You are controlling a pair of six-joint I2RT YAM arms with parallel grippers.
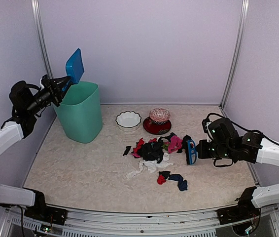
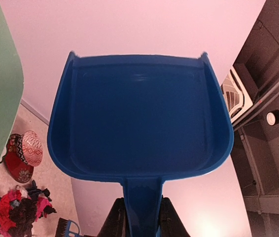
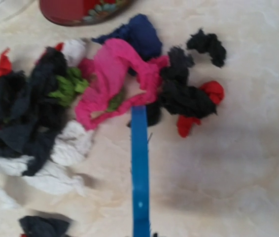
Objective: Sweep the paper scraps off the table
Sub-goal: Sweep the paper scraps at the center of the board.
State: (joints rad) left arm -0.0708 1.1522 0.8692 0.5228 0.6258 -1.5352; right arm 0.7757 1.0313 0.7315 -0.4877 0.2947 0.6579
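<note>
Your left jaws clamp the blue dustpan (image 2: 139, 118) by its handle, high above the green bin (image 1: 80, 113) at far left. Your right jaws grip the blue brush (image 1: 191, 151), just right of the paper scraps (image 1: 154, 148) piled mid-worktop (image 1: 80, 168).

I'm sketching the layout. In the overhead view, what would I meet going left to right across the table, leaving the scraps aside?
Green bin → white bowl → red dish → blue brush.
</note>
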